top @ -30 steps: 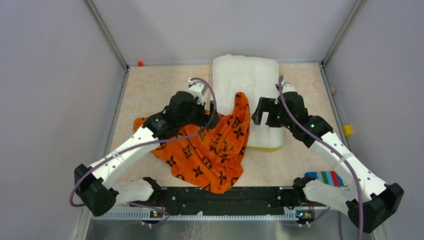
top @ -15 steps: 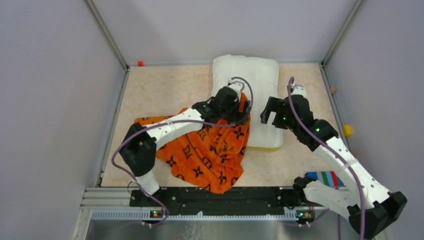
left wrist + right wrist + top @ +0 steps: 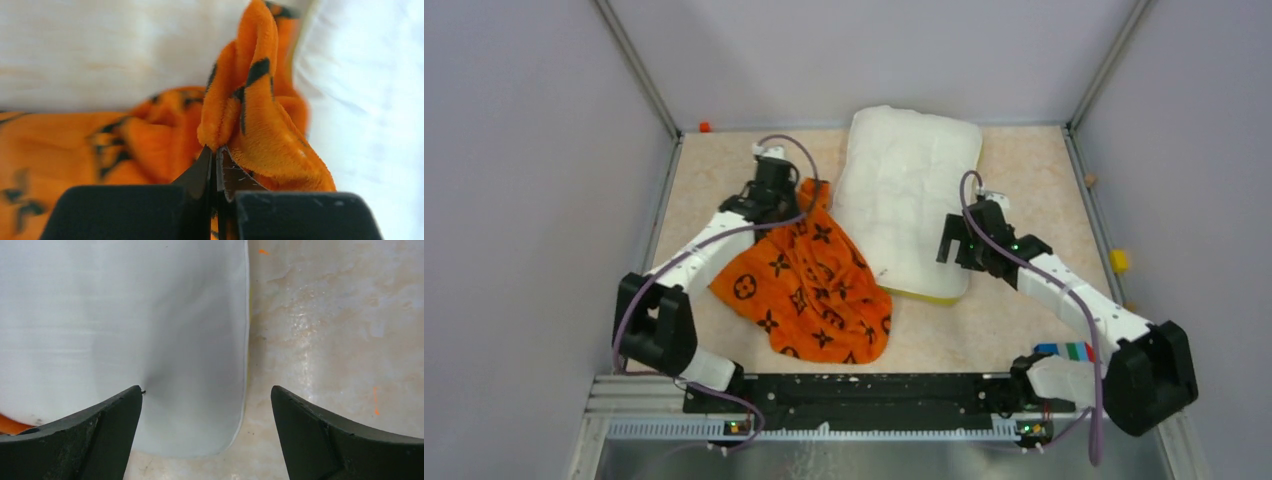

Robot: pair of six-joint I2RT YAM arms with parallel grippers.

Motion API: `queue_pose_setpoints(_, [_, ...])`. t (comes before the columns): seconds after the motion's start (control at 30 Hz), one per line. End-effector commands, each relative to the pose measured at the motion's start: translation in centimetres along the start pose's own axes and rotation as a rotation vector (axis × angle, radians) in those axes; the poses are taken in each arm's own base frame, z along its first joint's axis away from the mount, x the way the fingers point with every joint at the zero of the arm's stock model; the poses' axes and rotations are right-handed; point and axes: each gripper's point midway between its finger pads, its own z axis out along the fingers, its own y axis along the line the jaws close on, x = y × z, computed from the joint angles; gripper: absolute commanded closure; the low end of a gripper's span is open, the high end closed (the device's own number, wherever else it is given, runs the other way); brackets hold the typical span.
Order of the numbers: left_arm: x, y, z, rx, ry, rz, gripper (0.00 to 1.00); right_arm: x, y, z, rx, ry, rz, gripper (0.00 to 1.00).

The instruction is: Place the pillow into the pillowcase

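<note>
The white pillow (image 3: 912,190) lies slanted at the middle back of the table, its yellow trim at the near edge. Left of it the orange pillowcase (image 3: 809,285) is spread out, black motifs showing. My left gripper (image 3: 794,197) is shut on the pillowcase's far corner; in the left wrist view the fingertips (image 3: 216,150) pinch a fold of orange fabric (image 3: 255,100), with the pillow (image 3: 370,100) beside it. My right gripper (image 3: 947,245) hangs open over the pillow's near right corner; in its wrist view the gripper (image 3: 207,395) straddles the pillow's edge (image 3: 125,315), its left finger above the fabric.
Grey walls and metal posts enclose the beige tabletop (image 3: 724,170). A small red piece (image 3: 705,127) sits at the back left corner, a yellow block (image 3: 1118,261) beyond the right rail, and a striped coloured card (image 3: 1072,353) by the right arm's base.
My left gripper shut on the pillowcase and swung left and back, pulling the fabric off the pillow. The pillow now lies slanted. My right gripper moved down to the pillow's near corner.
</note>
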Motion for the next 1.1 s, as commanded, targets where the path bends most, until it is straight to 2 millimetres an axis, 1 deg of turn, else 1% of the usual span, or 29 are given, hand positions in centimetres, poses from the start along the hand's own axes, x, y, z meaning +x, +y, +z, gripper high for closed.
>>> queue_pose_setpoints(0.0, [-3.6, 7.2, -2.7, -0.117, -0.107, -0.129, 1.0, -0.2, 1.7, 2.7, -0.052, -0.003, -0.003, 0.01])
queue_pose_setpoints(0.07, [-3.6, 8.4, -2.4, -0.127, -0.1, -0.145, 1.0, 0.7, 2.2, 3.9, -0.061, 0.027, 0.002, 0.01])
queue_pose_setpoints(0.1, [-3.4, 8.4, -2.1, -0.123, -0.087, -0.14, 1.0, 1.0, 2.3, 4.4, -0.062, 0.037, 0.007, 0.02])
queue_pose_setpoints(0.2, [-2.0, 6.9, -0.3, -0.047, -0.006, -0.126, 1.0, 1.4, 3.2, 5.7, -0.08, 0.063, 0.021, 0.07])
queue_pose_setpoints(0.23, [-1.2, 6.4, 0.5, -0.026, 0.032, -0.129, 1.0, 1.3, 3.6, 6.0, -0.092, 0.067, 0.027, 0.11])
queue_pose_setpoints(0.27, [-0.5, 5.9, 1.2, -0.01, 0.063, -0.133, 1.0, 1.2, 4.0, 6.2, -0.107, 0.07, 0.033, 0.2])
queue_pose_setpoints(0.3, [0.2, 5.4, 1.9, 0.003, 0.09, -0.13, 1.0, 1.0, 4.3, 6.4, -0.113, 0.071, 0.039, 0.36])
queue_pose_setpoints(0.37, [1.5, 4.0, 3.1, 0.024, 0.13, -0.103, 1.0, 0.6, 4.4, 6.9, -0.095, 0.078, 0.045, 0.95])
queue_pose_setpoints(0.4, [2.0, 3.4, 3.5, 0.031, 0.146, -0.087, 1.0, 0.2, 4.1, 6.9, -0.068, 0.077, 0.044, 1.0])
queue_pose_setpoints(0.47, [3.0, 1.9, 3.8, 0.052, 0.168, -0.055, 1.0, -1.5, 1.9, 6.8, 0.011, 0.058, 0.057, 1.0])
queue_pose_setpoints(0.5, [3.7, 0.8, 3.8, 0.078, 0.187, -0.038, 1.0, -2.3, 0.2, 6.4, 0.059, 0.053, 0.074, 1.0])
queue_pose_setpoints(0.53, [4.3, -0.2, 3.6, 0.107, 0.2, -0.021, 1.0, -3.5, -1.8, 6.0, 0.103, 0.033, 0.103, 1.0])
queue_pose_setpoints(0.63, [6.2, -3.2, 3.1, 0.156, 0.224, 0.058, 1.0, -7.1, -9.1, 4.3, 0.242, -0.03, 0.236, 1.0])
queue_pose_setpoints(0.7, [7.6, -4.9, 2.6, 0.189, 0.245, 0.094, 1.0, -9.0, -12.9, 3.2, 0.292, -0.064, 0.317, 1.0])
queue_pose_setpoints(0.73, [8.0, -5.7, 2.4, 0.209, 0.25, 0.106, 1.0, -9.9, -14.1, 2.7, 0.312, -0.081, 0.337, 1.0])
queue_pose_setpoints(0.77, [8.3, -6.3, 2.2, 0.227, 0.254, 0.115, 1.0, -11.0, -14.6, 2.1, 0.324, -0.1, 0.341, 1.0])
queue_pose_setpoints(0.8, [8.2, -6.8, 2.0, 0.243, 0.253, 0.117, 1.0, -11.4, -14.7, 1.9, 0.328, -0.102, 0.333, 0.94])
queue_pose_setpoints(0.83, [8.0, -7.3, 1.7, 0.262, 0.247, 0.124, 1.0, -12.2, -14.0, 1.6, 0.299, -0.109, 0.324, 0.81])
queue_pose_setpoints(0.87, [7.7, -7.8, 1.4, 0.28, 0.241, 0.129, 1.0, -12.5, -13.3, 1.4, 0.271, -0.115, 0.313, 0.66])
queue_pose_setpoints(0.9, [7.0, -8.5, 0.9, 0.312, 0.229, 0.133, 1.0, -12.9, -11.8, 1.1, 0.248, -0.129, 0.276, 0.52])
queue_pose_setpoints(0.93, [6.2, -9.2, 0.5, 0.338, 0.211, 0.137, 1.0, -13.2, -11.4, 0.6, 0.262, -0.145, 0.246, 0.41])
queue_pose_setpoints(0.97, [5.5, -10.1, -0.2, 0.379, 0.195, 0.148, 1.0, -13.1, -9.3, 0.1, 0.24, -0.154, 0.184, 0.33])
queue_pose_setpoints(1.0, [4.8, -11.3, -1.1, 0.433, 0.182, 0.16, 1.0, -13.2, -8.0, -0.5, 0.219, -0.169, 0.151, 0.29])
queue_pose_setpoints(1.03, [4.2, -12.3, -1.8, 0.463, 0.166, 0.171, 1.0, -13.0, -6.8, -1.0, 0.183, -0.175, 0.134, 0.27])
queue_pose_setpoints(1.07, [3.7, -13.7, -2.9, 0.523, 0.16, 0.184, 1.0, -12.7, -5.5, -1.5, 0.133, -0.181, 0.122, 0.26])
